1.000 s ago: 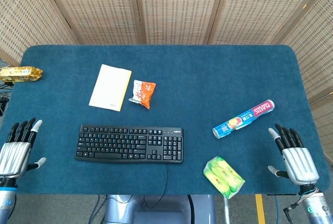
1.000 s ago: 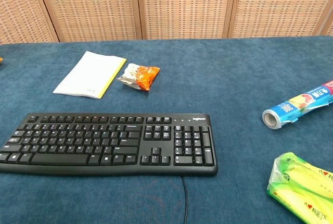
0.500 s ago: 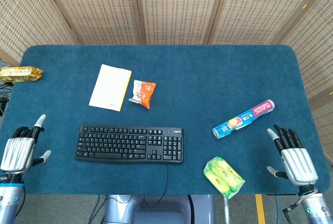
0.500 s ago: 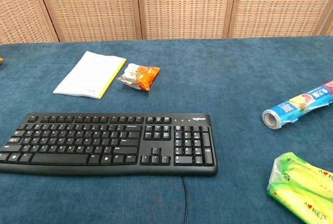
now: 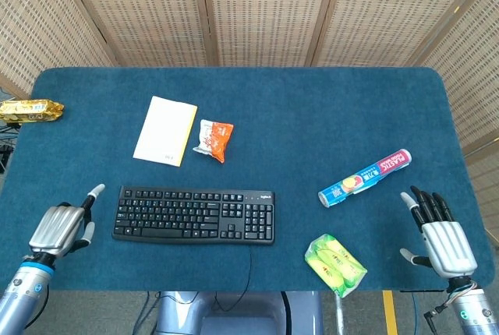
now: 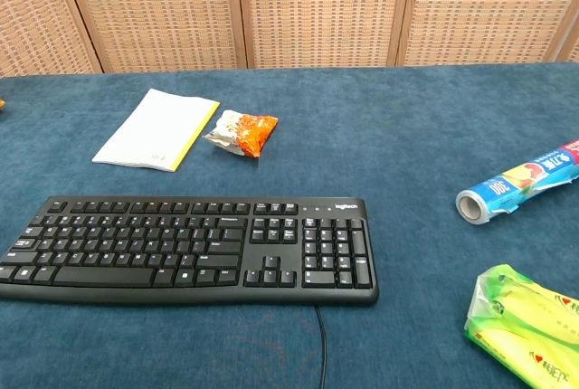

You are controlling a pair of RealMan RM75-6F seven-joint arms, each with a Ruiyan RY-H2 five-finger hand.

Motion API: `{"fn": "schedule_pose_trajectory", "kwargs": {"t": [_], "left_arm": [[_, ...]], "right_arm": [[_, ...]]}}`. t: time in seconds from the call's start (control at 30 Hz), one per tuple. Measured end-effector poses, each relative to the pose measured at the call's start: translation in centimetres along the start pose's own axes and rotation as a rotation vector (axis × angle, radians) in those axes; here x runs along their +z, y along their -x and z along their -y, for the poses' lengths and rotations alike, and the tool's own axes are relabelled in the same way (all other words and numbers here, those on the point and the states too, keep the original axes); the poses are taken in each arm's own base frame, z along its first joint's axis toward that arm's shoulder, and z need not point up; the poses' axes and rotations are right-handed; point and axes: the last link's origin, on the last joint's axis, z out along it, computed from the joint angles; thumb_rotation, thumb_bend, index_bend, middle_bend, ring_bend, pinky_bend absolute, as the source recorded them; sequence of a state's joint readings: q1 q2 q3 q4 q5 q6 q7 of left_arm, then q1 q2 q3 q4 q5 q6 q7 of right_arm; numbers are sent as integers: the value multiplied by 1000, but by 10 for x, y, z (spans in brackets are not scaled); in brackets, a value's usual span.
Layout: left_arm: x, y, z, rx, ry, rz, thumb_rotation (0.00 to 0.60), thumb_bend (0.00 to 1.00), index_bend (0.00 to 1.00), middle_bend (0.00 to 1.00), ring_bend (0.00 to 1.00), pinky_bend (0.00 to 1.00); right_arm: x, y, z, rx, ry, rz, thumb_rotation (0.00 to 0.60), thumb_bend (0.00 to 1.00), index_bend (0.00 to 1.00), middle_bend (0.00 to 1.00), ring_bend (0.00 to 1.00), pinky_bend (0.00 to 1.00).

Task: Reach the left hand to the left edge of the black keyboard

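The black keyboard (image 5: pixel 194 214) lies flat near the table's front edge, left of centre; the chest view shows the keyboard (image 6: pixel 185 249) close up, with its cable running off the front. My left hand (image 5: pixel 62 226) hovers just left of the keyboard's left edge, a small gap apart. Most of its fingers are curled in, one finger points toward the keyboard's upper left corner, and it holds nothing. My right hand (image 5: pixel 443 238) hovers at the front right corner, fingers spread and empty. Neither hand shows in the chest view.
A white and yellow booklet (image 5: pixel 165 130) and an orange snack packet (image 5: pixel 214 139) lie behind the keyboard. A blue wrap roll (image 5: pixel 365 178) and a green packet (image 5: pixel 335 264) sit to the right. A yellow snack bar (image 5: pixel 30 110) lies at the far left edge.
My left hand has moved right toward the keyboard's left edge, and most of its fingers have curled in. The right hand has barely moved.
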State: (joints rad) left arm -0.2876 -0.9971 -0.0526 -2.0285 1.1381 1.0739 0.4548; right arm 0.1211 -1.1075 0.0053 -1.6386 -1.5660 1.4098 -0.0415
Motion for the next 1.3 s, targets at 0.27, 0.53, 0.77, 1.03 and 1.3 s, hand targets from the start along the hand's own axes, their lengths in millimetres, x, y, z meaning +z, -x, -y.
{"fn": "schedule_pose_trajectory", "kwargs": {"t": [0.27, 0.53, 0.77, 1.03, 1.3], "left_arm": [[21, -10, -8, -2, -15, 199, 600, 630, 0, 622, 654, 352], [45, -13, -14, 47, -58, 306, 600, 634, 0, 622, 654, 352], [58, -3, -20, 83, -84, 375, 600, 637, 0, 622, 654, 352], [65, 7, -22, 100, -104, 413, 600, 639, 0, 622, 654, 352], [68, 10, -22, 101, -112, 424, 600, 639, 0, 622, 654, 352]], "right_arm": [[0, -1, -1, 5, 0, 2, 600, 49, 0, 0, 0, 0], [0, -3, -3, 13, 6, -4, 600, 46, 0, 0, 0, 0], [0, -4, -3, 19, 6, -8, 600, 47, 0, 0, 0, 0], [0, -6, -4, 24, 6, -15, 600, 46, 0, 0, 0, 0], [0, -5, -4, 23, 5, -12, 600, 46, 0, 0, 0, 0]]}}
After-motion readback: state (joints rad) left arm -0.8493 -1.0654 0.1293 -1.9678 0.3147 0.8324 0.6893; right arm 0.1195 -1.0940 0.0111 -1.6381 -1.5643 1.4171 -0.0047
